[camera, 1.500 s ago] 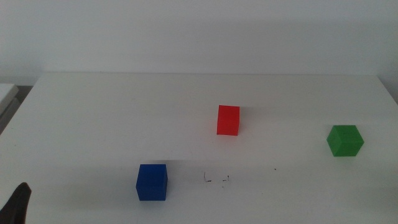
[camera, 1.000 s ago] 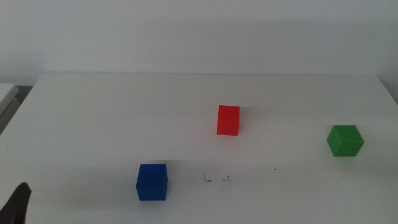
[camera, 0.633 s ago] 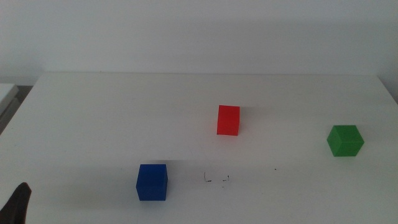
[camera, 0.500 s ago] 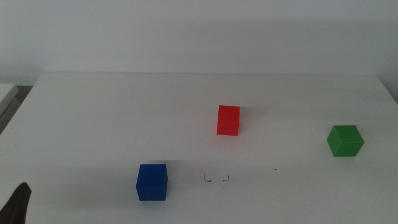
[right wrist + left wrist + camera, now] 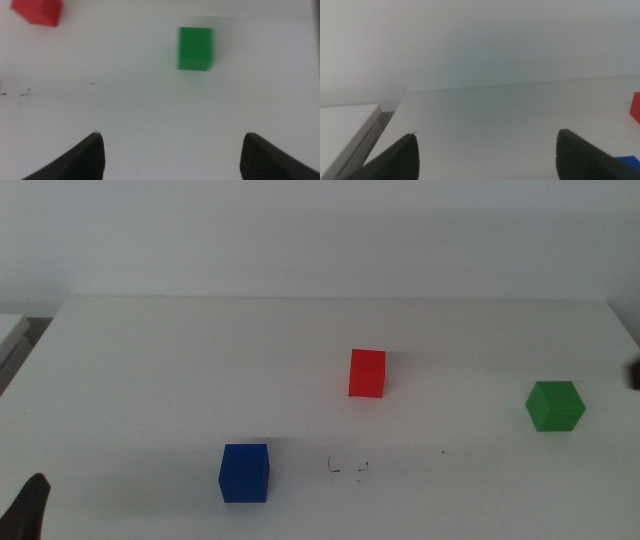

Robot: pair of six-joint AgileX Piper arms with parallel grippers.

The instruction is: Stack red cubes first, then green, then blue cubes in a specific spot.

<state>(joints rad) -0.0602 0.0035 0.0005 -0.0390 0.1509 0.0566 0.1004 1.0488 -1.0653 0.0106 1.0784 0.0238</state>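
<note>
Change from half a second ago: a dark part of the right arm (image 5: 632,372) has entered at the right edge of the middle view, cut off by the frame. The cubes have not moved.

Count: one blue cube (image 5: 244,472), one red cube (image 5: 367,373), one green cube (image 5: 554,405), all apart on the white table (image 5: 180,370). The pen marks (image 5: 348,468) lie bare, just right of the blue cube.

The left gripper (image 5: 487,150) waits at the bottom left corner, jaws spread wide, empty. The right gripper (image 5: 172,150) hangs near the green cube, jaws wide apart, empty; its view is blurred.
</note>
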